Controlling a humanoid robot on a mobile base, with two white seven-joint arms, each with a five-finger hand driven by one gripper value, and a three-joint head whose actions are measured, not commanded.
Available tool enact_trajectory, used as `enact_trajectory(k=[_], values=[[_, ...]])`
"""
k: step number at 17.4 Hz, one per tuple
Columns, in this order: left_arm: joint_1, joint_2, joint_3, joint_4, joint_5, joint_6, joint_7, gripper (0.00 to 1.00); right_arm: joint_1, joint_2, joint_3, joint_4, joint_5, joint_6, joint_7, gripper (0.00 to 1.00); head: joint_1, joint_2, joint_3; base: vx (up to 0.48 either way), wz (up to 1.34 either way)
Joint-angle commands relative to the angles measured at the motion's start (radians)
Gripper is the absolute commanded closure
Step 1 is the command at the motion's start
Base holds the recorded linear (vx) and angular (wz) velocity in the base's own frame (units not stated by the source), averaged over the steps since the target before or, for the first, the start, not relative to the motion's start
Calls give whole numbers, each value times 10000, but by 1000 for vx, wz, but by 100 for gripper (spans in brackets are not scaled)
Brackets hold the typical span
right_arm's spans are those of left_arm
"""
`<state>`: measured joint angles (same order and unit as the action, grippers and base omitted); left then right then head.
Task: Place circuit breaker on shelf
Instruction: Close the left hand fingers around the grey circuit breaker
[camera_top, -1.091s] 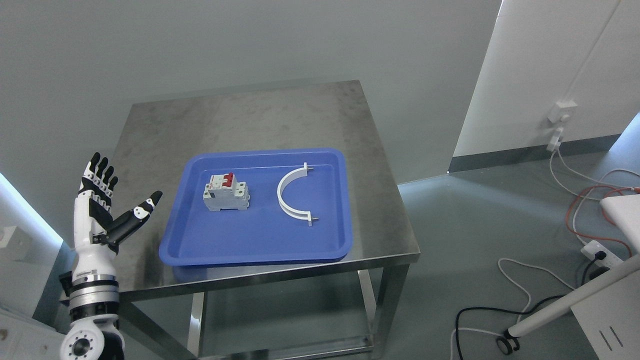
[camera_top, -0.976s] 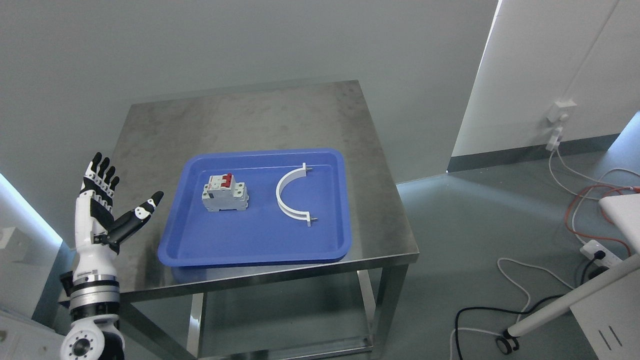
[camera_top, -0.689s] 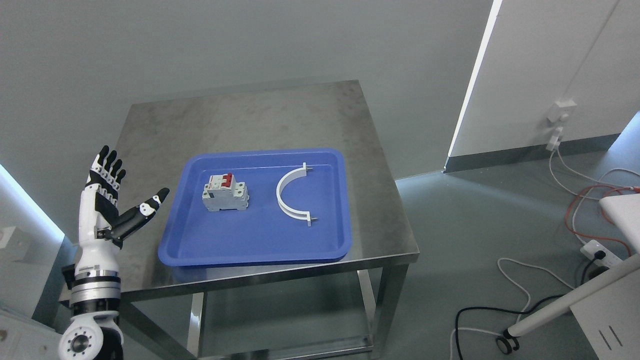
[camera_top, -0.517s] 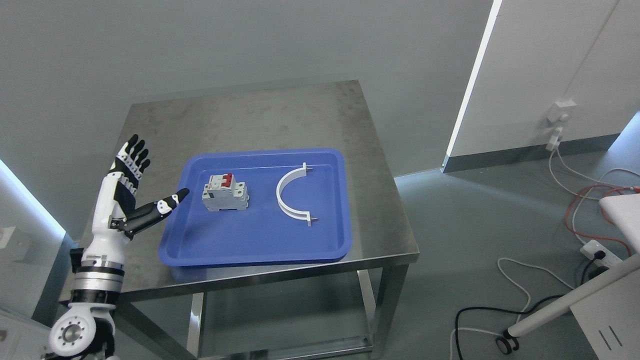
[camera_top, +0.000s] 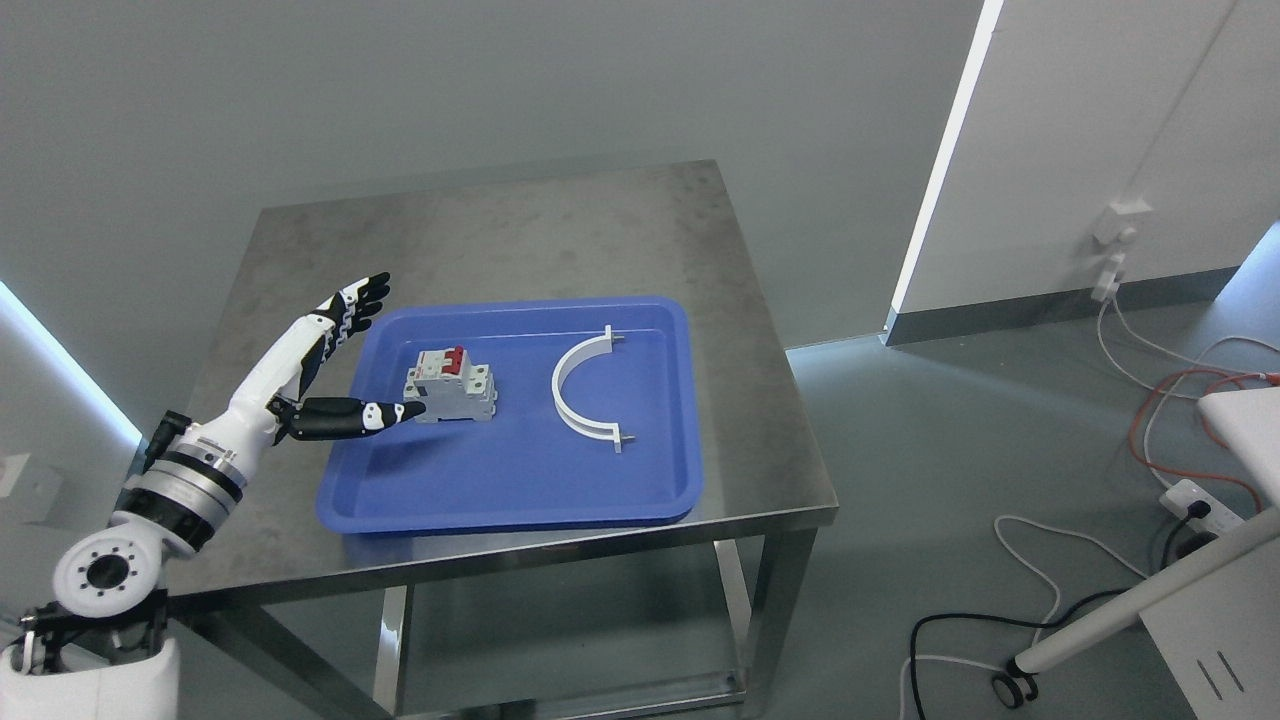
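A grey circuit breaker (camera_top: 452, 386) with red switches stands in the left part of a blue tray (camera_top: 520, 480) on a steel table. My left hand (camera_top: 378, 345) reaches in from the lower left, open, over the tray's left rim. Its thumb tip (camera_top: 400, 411) is at the breaker's near-left corner, and the four fingers (camera_top: 362, 297) point past the tray's far-left corner. Nothing is held. My right arm is out of sight.
A white half-ring bracket (camera_top: 588, 391) lies in the tray right of the breaker. The steel table (camera_top: 500, 230) has a lower shelf (camera_top: 570, 640). Cables (camera_top: 1050, 590) and a power strip (camera_top: 1200, 503) lie on the floor at right.
My left hand has swung from upright beside the table's left edge to the right and forward, tilting down over the tray's left rim toward the breaker. The breaker and bracket have not moved.
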<state>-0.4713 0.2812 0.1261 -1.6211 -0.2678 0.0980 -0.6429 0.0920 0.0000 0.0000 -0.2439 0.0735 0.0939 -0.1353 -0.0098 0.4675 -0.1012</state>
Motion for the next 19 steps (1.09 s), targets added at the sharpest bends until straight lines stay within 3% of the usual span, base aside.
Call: enact_trajectory(k=[1, 5, 9, 12, 15, 16, 17, 18, 19], values=[[-364, 1193, -1506, 776, -1630, 109, -412, 5, 0, -175, 200, 0, 1, -141, -13, 0, 0, 0, 0, 0, 0], [-671, 551, -1491, 1330, -1923, 109, -412, 19, 0, -175, 200, 0, 1, -141, 2, 0, 0, 0, 0, 0, 0], [-687, -324, -1277, 1530, -1908, 109, -427, 44, 0, -175, 200, 0, 1, -141, 2, 0, 0, 0, 0, 0, 0], [-702, -1335, -451, 1546, -1847, 109, -458, 66, 0, -175, 200, 0, 1, -142, 3, 0, 0, 0, 0, 0, 0], [-672, -1891, 164, 1561, -1877, 17, -428, 79, 0, -175, 200, 0, 1, -141, 3, 0, 0, 0, 0, 0, 0], [-687, -1907, 257, 1592, -1877, 17, -321, 77, 0, -175, 200, 0, 1, -141, -13, 0, 0, 0, 0, 0, 0], [-702, -1892, 243, 1759, -1893, 62, -153, 62, 0, -175, 200, 0, 1, -141, -13, 0, 0, 0, 0, 1, 20], [-748, -1892, 243, 1821, -1893, 154, 122, 35, 0, -175, 200, 0, 1, -141, 2, 0, 0, 0, 0, 1, 20], [-794, -1907, 243, 1837, -1878, 352, 520, 24, 0, -175, 200, 0, 1, -141, 3, 0, 0, 0, 0, 0, 0]])
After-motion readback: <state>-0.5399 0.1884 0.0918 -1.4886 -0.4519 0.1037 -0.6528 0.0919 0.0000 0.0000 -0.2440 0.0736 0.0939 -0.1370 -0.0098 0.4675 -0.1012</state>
